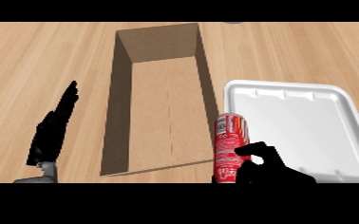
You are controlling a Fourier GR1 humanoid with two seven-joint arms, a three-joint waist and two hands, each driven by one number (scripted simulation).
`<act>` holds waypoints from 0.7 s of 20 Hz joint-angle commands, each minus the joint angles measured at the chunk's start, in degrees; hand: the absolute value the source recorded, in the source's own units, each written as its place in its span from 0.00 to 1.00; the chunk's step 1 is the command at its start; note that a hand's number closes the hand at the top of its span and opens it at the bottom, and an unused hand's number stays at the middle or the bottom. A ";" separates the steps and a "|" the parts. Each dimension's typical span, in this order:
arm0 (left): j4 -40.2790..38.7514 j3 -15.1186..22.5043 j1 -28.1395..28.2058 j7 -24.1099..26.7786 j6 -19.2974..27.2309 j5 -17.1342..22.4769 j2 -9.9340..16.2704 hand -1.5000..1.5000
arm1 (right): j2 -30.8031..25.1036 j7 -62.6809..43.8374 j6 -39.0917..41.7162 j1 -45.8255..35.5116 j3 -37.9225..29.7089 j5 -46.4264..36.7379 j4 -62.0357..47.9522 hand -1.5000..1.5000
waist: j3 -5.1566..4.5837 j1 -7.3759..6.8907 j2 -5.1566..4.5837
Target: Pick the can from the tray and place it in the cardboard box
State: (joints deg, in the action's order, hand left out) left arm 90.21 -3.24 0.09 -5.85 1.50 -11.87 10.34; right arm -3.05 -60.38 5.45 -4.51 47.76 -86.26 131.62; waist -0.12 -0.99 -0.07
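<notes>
Wooden counter (294, 47) bears box (157, 118) and tray (294, 90); right robot hand (270, 168) grips can (230, 144), left (52, 128) open.

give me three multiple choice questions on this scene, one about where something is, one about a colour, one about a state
1. Where is the cardboard box relative to the tray?
A. to its left
B. to its right
C. on top of it

2. What colour is the can?
A. blue with yellow print
B. red with white print
C. plain green

3. What is the right hand doing?
A. resting open, away from everything
B. pressing flat on the box
C. curled round the can

Answers:
1. A, the box lies left of the white tray on the wooden counter.
2. B, its side shows red with white markings.
3. C, its fingers wrap the can's lower part at the tray's left edge, while the left hand rests open at the left.
</notes>
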 commanded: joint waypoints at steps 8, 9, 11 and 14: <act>-2.76 -1.17 -2.33 1.05 -1.57 1.44 0.50 0.50 | 3.00 -15.81 -1.66 -30.27 -11.56 17.82 -19.50 1.00 | -0.05 -1.10 -0.30; -1.22 0.84 -0.36 1.73 0.25 -0.88 -0.96 0.50 | 3.00 -15.22 -2.04 -31.71 -13.59 19.67 -23.48 1.00 | -0.06 -1.97 -0.40; -2.81 -0.78 -1.81 1.53 -0.89 0.57 0.14 0.50 | 3.01 -13.96 -4.23 -34.56 -16.17 22.81 -29.16 1.00 | 0.00 -1.45 -0.39; -0.54 1.81 -2.21 -1.25 2.06 -2.17 -2.61 0.50 | 3.02 -13.41 -6.10 -38.14 -17.95 27.32 -35.80 1.00 | 0.07 -1.32 -0.26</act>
State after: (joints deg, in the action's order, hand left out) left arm 88.50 -3.07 -1.80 -5.44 1.27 -12.06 9.74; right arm -0.59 -65.55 2.75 -36.82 32.92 -64.44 104.08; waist -0.11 -2.30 -0.37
